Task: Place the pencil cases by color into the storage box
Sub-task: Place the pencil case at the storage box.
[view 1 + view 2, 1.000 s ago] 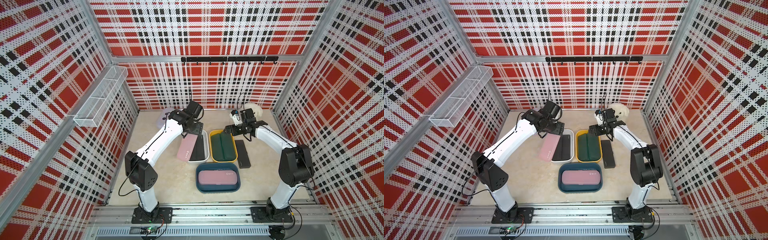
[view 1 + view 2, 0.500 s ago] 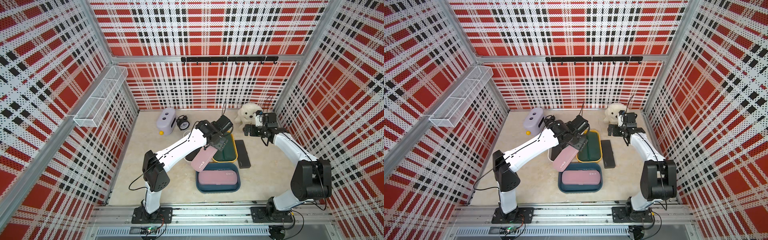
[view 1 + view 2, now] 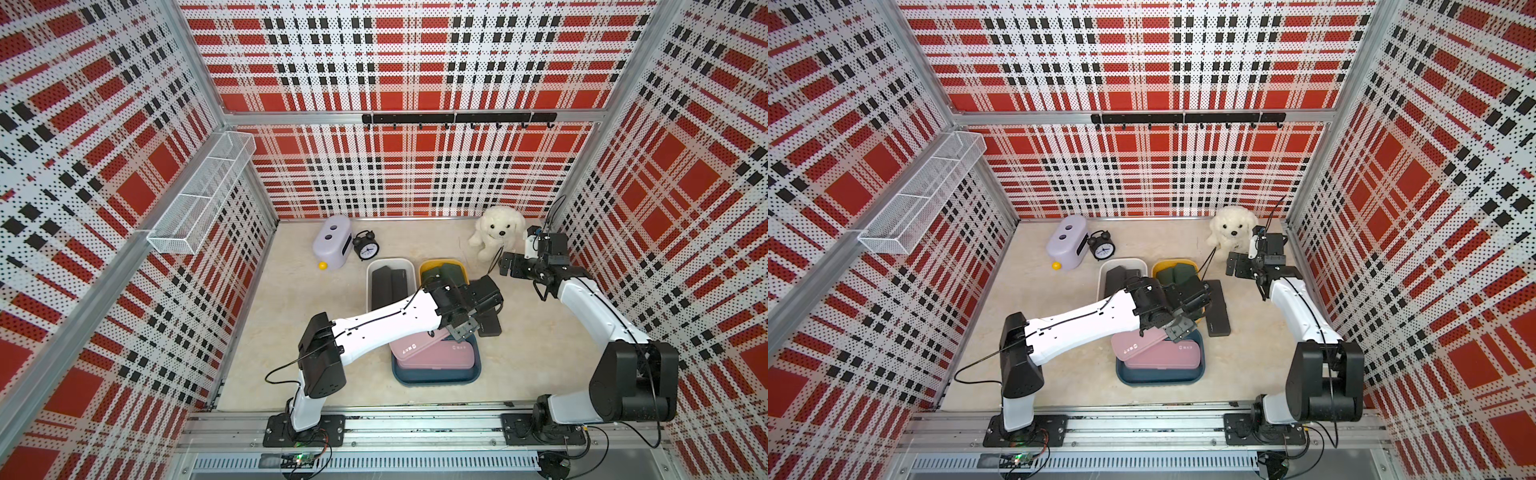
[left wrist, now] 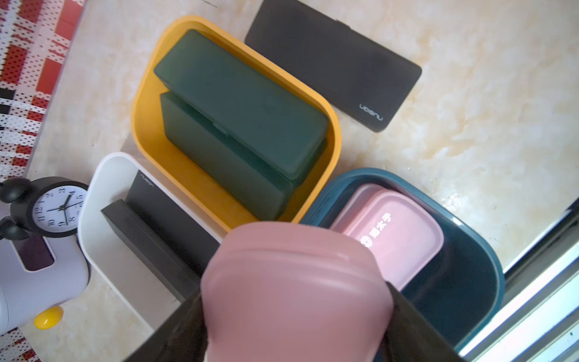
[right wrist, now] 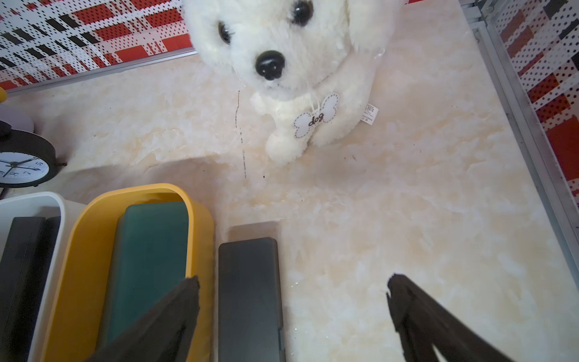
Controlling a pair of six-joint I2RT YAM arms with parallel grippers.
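Lowering a pink pencil case into the blue bin (image 3: 436,380) is judged to be the step in hand. The left gripper (image 3: 460,329) is seen clamped across one end of the held pink case (image 3: 415,347), which is tilted above the blue bin with its free end reaching past the bin's left rim. A second pink case (image 4: 398,238) is laid flat inside the blue bin; whether the two touch cannot be told.

The right gripper (image 5: 293,279) is held wide apart and empty, well behind the blue bin and off to its right. Directly behind the blue bin, two green cases (image 4: 238,94) are stacked in the yellow bin (image 4: 141,103); behind it to the left, black cases (image 4: 163,213) are stored in the white bin (image 4: 94,194). One loose black case (image 3: 1219,311) is left on the table just behind the blue bin's right corner.

For the next move, the held case would need to be turned to match the blue bin's length, brought fully inside the rim, and set onto the case below before the jaws are parted. The loose black case would then remain to be sorted.
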